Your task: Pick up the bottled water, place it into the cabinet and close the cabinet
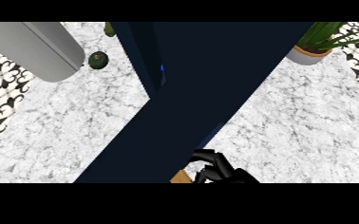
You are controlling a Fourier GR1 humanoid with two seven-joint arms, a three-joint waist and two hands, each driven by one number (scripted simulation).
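Although the right hand (219, 169) shows curled fingers at the lower edge, what it holds is not clear. The bottled water is hidden; perhaps a blue glint above the hand, inside the dark cabinet (210, 76), is it. Such a bottle is probably light and smooth, best taken around the middle.

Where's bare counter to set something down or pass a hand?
Bare marble lies right of the cabinet door, below the potted plant, and left of it below the grey cylinder and avocado. Crowded at the right robot hand.
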